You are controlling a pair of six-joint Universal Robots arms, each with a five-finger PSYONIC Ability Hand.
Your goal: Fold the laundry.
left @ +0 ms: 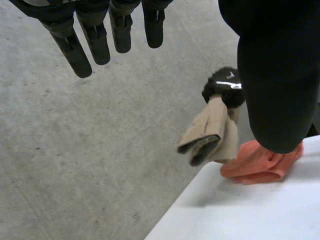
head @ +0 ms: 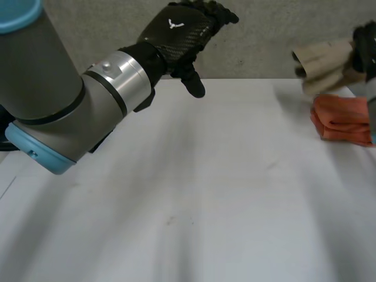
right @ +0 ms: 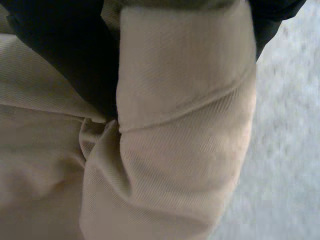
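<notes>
A folded beige cloth (head: 322, 64) hangs in the air at the table's far right, with my right hand (head: 365, 47) shut on its upper end. In the right wrist view the beige cloth (right: 185, 125) bunches in thick folds against my dark fingers (right: 65, 55). A folded orange cloth (head: 343, 117) lies on the white table (head: 205, 194) just below it. My left hand (head: 176, 32) is raised over the table's far edge, open and empty. The left wrist view looks past its straight fingers (left: 95, 40) to my right hand (left: 227, 87), the beige cloth (left: 207, 132) and the orange cloth (left: 260, 162).
My left forearm (head: 53, 100) crosses the table's left side. Grey floor (left: 75, 150) lies beyond the table's far edge (left: 200, 195).
</notes>
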